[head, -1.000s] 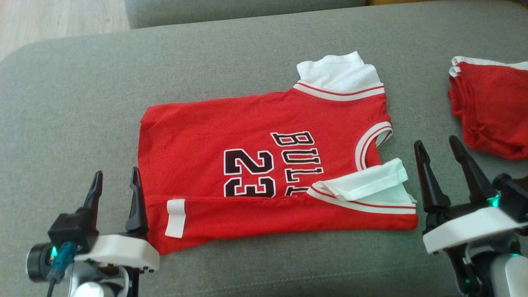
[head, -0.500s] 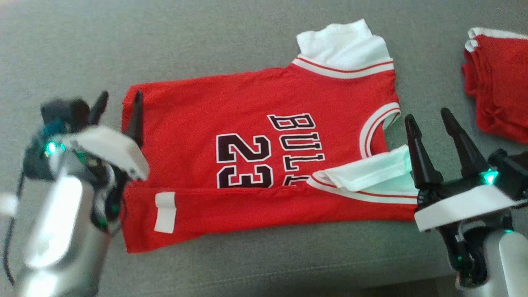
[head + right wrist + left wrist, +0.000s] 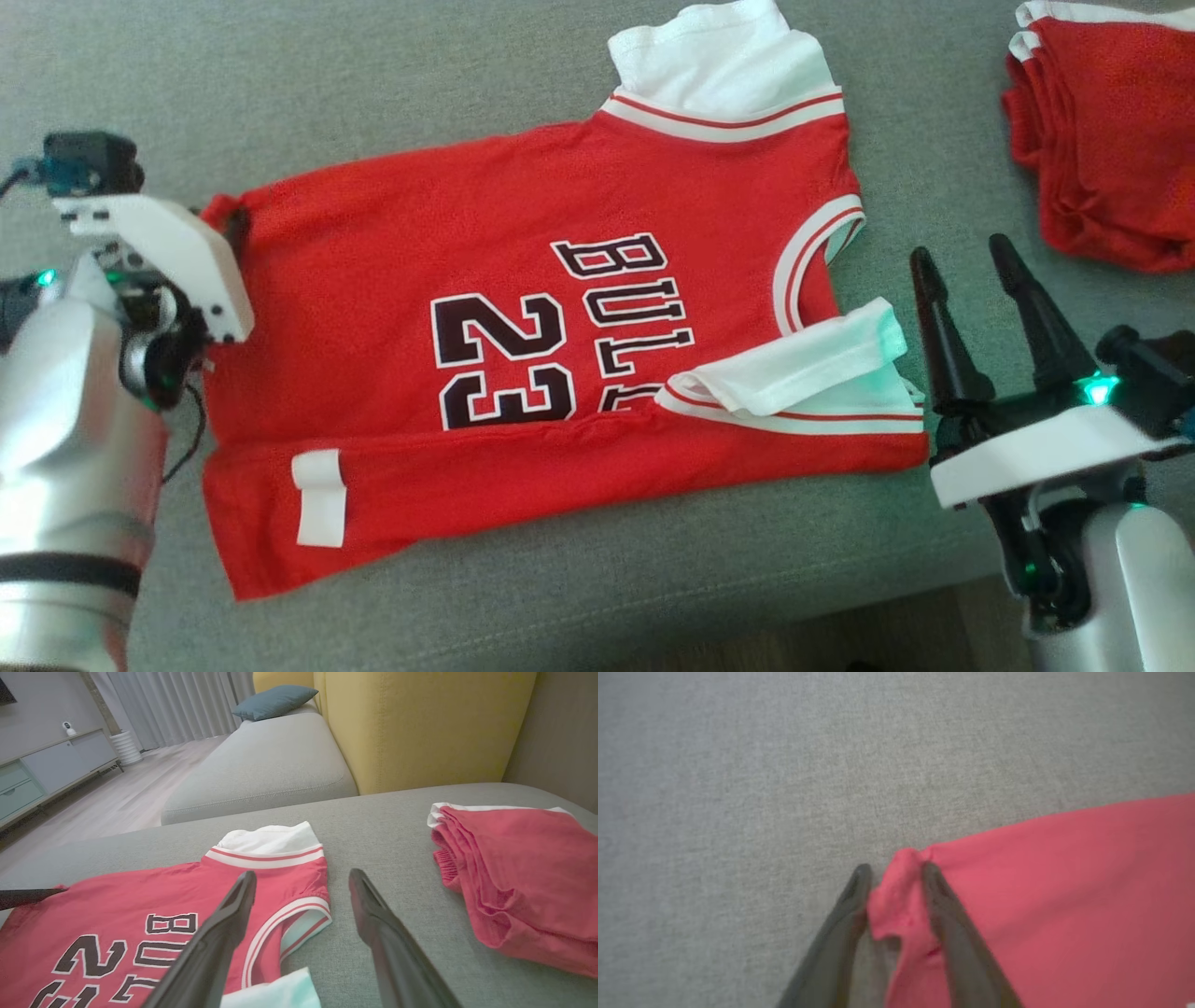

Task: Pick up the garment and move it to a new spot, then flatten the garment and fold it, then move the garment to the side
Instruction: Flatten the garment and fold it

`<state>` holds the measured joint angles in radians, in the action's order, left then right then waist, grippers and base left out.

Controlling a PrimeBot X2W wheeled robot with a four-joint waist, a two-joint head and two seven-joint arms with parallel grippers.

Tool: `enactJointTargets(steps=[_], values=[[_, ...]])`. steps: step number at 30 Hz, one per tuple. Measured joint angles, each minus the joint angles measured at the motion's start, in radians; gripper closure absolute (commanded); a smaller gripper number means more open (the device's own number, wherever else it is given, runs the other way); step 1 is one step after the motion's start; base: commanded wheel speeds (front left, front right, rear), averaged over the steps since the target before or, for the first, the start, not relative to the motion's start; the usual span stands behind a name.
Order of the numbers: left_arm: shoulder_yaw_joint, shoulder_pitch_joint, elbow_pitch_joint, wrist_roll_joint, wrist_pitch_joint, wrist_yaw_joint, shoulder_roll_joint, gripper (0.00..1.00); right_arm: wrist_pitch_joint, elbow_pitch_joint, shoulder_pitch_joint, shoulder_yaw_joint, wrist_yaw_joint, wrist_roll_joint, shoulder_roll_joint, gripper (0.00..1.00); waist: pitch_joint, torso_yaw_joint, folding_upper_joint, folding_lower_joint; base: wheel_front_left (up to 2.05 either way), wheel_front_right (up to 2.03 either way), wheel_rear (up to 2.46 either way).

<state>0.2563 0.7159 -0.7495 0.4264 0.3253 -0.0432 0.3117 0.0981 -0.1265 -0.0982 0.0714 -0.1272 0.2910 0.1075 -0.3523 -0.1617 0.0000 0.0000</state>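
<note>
A red jersey (image 3: 560, 345) is spread flat on the grey sofa (image 3: 373, 93), one long edge already folded in; further folds and the move aside are judged outstanding. Its far hem corner is bunched between the half-closed left hand (image 3: 892, 877). The right hand (image 3: 966, 261) is held wide open, empty, beside the collar end.

"BULLS 23" on jersey (image 3: 523, 308)

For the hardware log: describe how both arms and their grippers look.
Each arm has a silver metallic forearm, a white wedge-shaped wrist plate and green indicator lights. The right gripper has two long, tapered black fingers. The left gripper has dark fingers too, with a black camera block and cable.
</note>
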Motion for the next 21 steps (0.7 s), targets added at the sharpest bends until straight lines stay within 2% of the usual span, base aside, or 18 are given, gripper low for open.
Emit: enactJointTargets(steps=[1,7,10,16,21], values=[[0.006,0.015,-0.012,0.000,0.011,-0.010,0.001,1.00,-0.001,0.002,0.000,-0.004,0.000,0.002,0.000,0.00,-0.002,0.000,0.0000,0.0000,0.00,0.00,0.00],[0.032,0.046,-0.040,-0.013,-0.014,-0.018,0.000,1.00,-0.001,0.034,-0.031,-0.024,0.000,0.017,0.008,0.00,-0.011,0.006,0.0000,0.0000,0.00,0.00,0.00],[0.049,0.052,-0.044,-0.022,-0.045,-0.018,-0.004,1.00,0.003,0.081,-0.119,-0.039,0.000,0.036,0.042,0.00,-0.015,0.016,0.0000,0.0000,0.00,0.00,0.00],[0.073,0.109,-0.039,-0.039,-0.082,-0.017,-0.044,1.00,0.054,0.261,-0.345,-0.028,0.000,0.127,0.123,0.00,-0.048,0.062,0.0000,0.0000,0.00,0.00,0.00],[0.094,0.162,-0.026,-0.045,-0.109,-0.017,-0.095,1.00,0.118,0.437,-0.552,0.038,0.000,0.197,0.190,0.00,-0.097,0.116,0.0000,0.0000,0.00,0.00,0.00]])
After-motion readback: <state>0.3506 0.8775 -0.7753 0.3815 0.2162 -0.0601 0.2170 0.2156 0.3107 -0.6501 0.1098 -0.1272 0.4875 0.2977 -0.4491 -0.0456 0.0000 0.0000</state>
